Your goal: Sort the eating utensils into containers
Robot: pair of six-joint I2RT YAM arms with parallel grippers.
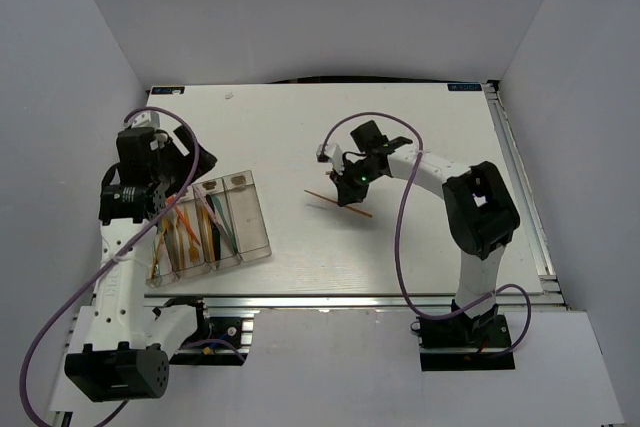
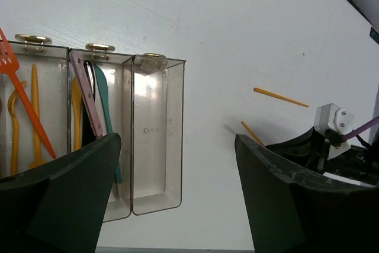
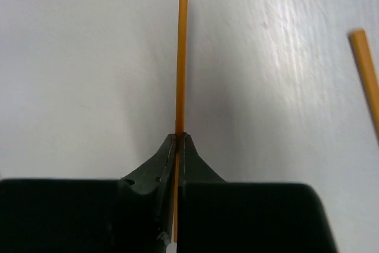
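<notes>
Right gripper [image 3: 179, 139] was clenched on an orange stick [image 3: 182, 51] near the middle of the table [image 1: 420, 247], evidently to carry it off. Left gripper [image 2: 176, 140] hung released above the bins [image 2: 148, 146] by the left edge, which held sorted cutlery [image 2: 102, 99].

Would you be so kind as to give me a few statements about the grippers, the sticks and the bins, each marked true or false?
1. The right gripper is shut on a thin orange stick. True.
2. The left gripper is shut. False: its jaws stand wide open and hold nothing.
3. The end bin nearest the right arm holds no utensil. True.
4. Every orange stick already lies in a bin. False: a second stick lies on the table, beside the gripped one.
</notes>
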